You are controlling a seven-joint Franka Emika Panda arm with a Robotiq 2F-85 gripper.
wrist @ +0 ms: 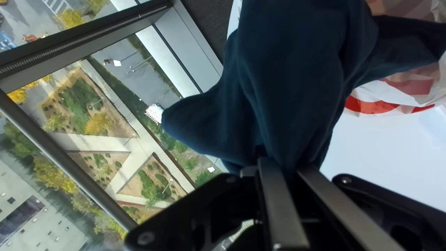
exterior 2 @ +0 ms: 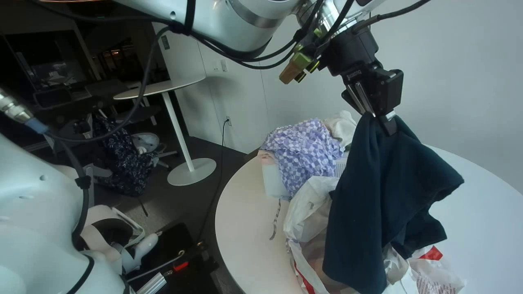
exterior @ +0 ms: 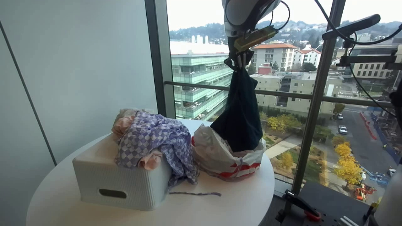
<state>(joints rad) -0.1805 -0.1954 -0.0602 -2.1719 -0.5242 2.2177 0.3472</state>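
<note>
Dark navy cloth (exterior: 241,116), one piece: hanging from the fingers (wrist: 283,205), which are clenched on its bunched top; lower folds overlapping the open mouth of a white plastic bag (exterior: 216,153) with red print. Bag: on the round white bench (exterior: 201,210), at six o'clock from the cloth in an exterior view. Same view, nine o'clock from the cloth: purple-and-white checked fabric (exterior: 150,133), crumpled with peach fabric (exterior: 151,160) over a white ribbed box (exterior: 122,180). Narrow purplish strip (exterior: 194,193): on the bench, seven o'clock from the bag.

Dark cloth (exterior: 243,116) partly hides the white plastic bag (exterior: 220,153)
</note>
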